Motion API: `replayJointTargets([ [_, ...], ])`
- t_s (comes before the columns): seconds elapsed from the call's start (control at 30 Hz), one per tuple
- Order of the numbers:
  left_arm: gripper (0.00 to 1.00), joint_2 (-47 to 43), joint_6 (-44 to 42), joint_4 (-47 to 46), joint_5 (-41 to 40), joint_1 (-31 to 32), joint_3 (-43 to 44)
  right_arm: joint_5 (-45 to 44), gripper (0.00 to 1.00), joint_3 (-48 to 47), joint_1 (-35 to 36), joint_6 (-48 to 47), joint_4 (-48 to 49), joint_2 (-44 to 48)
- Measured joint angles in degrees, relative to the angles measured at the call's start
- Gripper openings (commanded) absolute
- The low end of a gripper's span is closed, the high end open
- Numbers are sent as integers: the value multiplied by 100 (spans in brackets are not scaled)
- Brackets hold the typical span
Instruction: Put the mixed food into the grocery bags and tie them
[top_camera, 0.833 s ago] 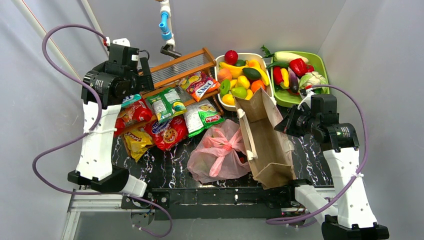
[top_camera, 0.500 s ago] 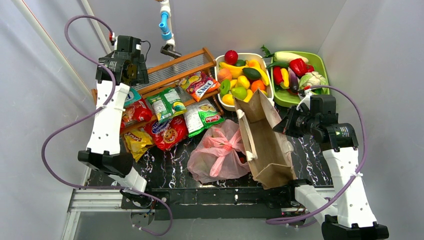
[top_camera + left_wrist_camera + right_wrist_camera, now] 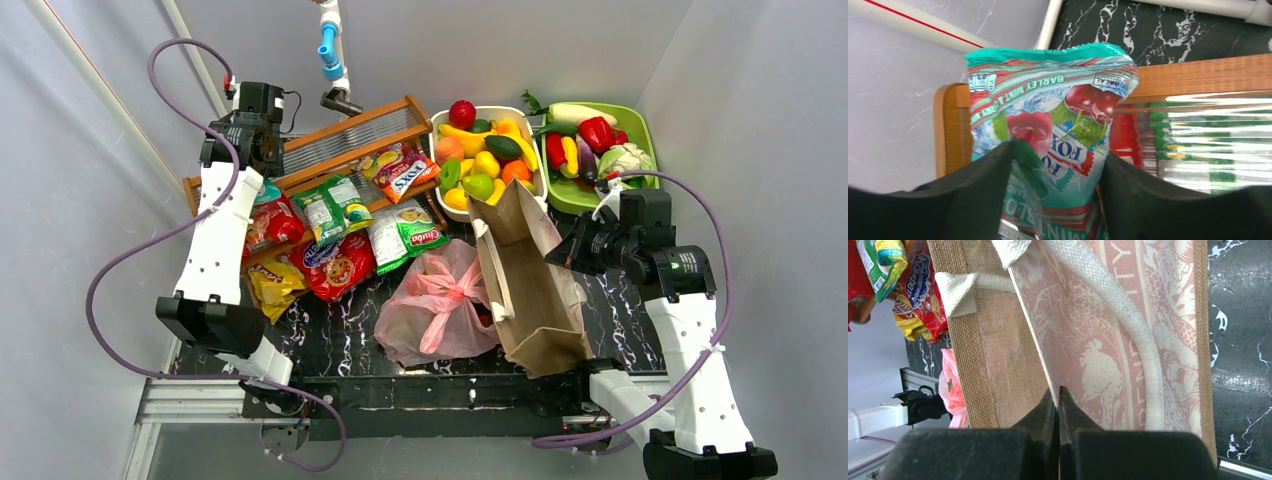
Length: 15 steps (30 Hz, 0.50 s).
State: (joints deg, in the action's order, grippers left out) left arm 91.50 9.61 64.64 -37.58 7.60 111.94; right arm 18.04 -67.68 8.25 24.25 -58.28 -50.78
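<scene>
My left gripper [image 3: 262,172] is at the left end of the wooden rack, with its fingers closing on a teal snack packet [image 3: 1055,125]. That packet also shows under the gripper in the top view [image 3: 265,191]. My right gripper [image 3: 562,252] is shut on the right edge of the brown bag [image 3: 530,285], which stands open. In the right wrist view the jaws [image 3: 1058,390] pinch the bag's rim [image 3: 993,340] beside its white rope handle [image 3: 1128,325]. The pink plastic bag [image 3: 440,300] lies knotted to the left of the brown bag.
Several snack packets [image 3: 340,235] lie around the wooden rack [image 3: 350,140]. A white basket [image 3: 438,190] of toy fruit and a green tray [image 3: 640,120] of toy vegetables stand at the back. Grey walls close in on both sides.
</scene>
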Motion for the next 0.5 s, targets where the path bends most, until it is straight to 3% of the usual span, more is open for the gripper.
replayJointTargets([
  [0.3, 5, -463, -85, -422, -48, -4, -398, 13, 1, 2, 0, -2, 7, -33],
  [0.5, 0, -603, 59, -442, 116, -70, -409, 13, 1, 2, 0, -2, 7, -33],
])
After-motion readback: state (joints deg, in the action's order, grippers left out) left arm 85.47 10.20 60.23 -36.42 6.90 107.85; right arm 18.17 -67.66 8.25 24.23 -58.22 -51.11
